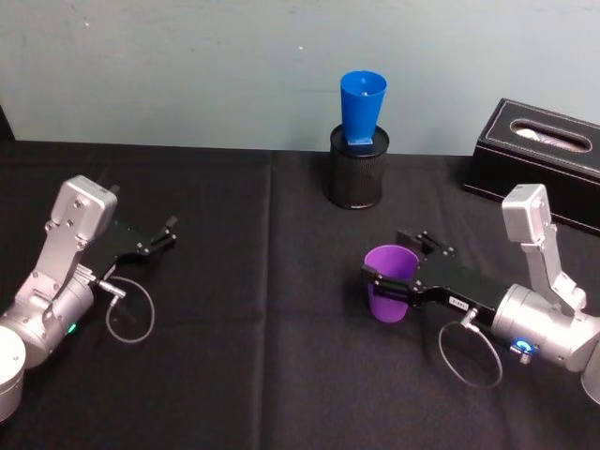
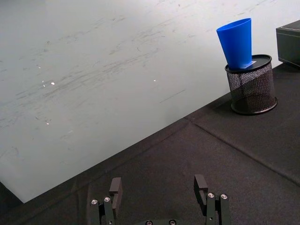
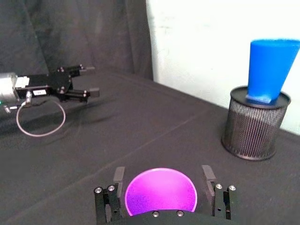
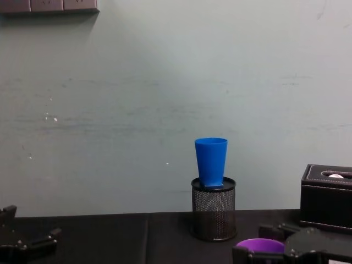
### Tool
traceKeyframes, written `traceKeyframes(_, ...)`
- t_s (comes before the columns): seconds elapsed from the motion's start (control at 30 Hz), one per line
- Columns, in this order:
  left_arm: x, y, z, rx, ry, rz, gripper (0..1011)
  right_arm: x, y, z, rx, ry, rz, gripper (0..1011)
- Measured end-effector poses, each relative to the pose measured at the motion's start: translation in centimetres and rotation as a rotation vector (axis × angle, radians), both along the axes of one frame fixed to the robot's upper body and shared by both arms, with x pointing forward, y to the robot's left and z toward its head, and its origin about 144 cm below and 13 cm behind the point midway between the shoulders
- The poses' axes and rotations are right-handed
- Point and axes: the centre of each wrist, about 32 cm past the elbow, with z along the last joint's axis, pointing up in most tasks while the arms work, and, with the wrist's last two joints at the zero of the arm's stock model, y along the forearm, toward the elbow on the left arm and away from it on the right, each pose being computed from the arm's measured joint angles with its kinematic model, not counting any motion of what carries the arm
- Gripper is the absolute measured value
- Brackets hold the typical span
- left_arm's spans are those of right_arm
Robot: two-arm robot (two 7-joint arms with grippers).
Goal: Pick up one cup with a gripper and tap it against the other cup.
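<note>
The purple cup (image 1: 390, 286) stands upright on the black cloth at the right. My right gripper (image 1: 392, 261) is open, one finger on each side of the cup's rim, with a slight gap showing in the right wrist view, where the purple cup (image 3: 161, 194) sits between the right gripper (image 3: 162, 176) fingers. The blue cup (image 1: 362, 106) stands upright on a black mesh pen holder (image 1: 355, 173) at the back centre, well beyond the purple one. It also shows as the blue cup (image 3: 269, 68) and the blue cup (image 4: 210, 160). My left gripper (image 1: 167, 234) rests open at the left, holding nothing.
A black tissue box (image 1: 539, 150) sits at the back right, near the right arm's elbow. Cable loops hang from both wrists. A pale wall closes off the table's far edge just behind the pen holder (image 4: 213, 212).
</note>
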Motion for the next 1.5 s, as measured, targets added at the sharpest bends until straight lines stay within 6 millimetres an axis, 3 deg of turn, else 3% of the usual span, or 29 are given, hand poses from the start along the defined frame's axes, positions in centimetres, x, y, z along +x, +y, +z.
traceKeyframes(0.5,0.0,0.0,0.0,0.000,0.000,0.000,1005,-0.1,0.0,1.5,0.090,-0.092,-0.100,1003)
traceKeyframes(0.9,0.0,0.0,0.0,0.000,0.000,0.000,1005,0.3,2.3,3.0,0.030,-0.133,-0.491,1003)
traceKeyframes(1.17,0.0,0.0,0.0,0.000,0.000,0.000,1005,0.1,3.5,1.9,-0.061,-0.121,-0.712,1002)
traceKeyframes(1.37,0.0,0.0,0.0,0.000,0.000,0.000,1005,0.4,3.6,0.3,-0.124,-0.136,-0.738,1003)
traceKeyframes(1.5,0.0,0.0,0.0,0.000,0.000,0.000,1005,0.4,3.6,0.4,-0.121,-0.138,-0.735,1003)
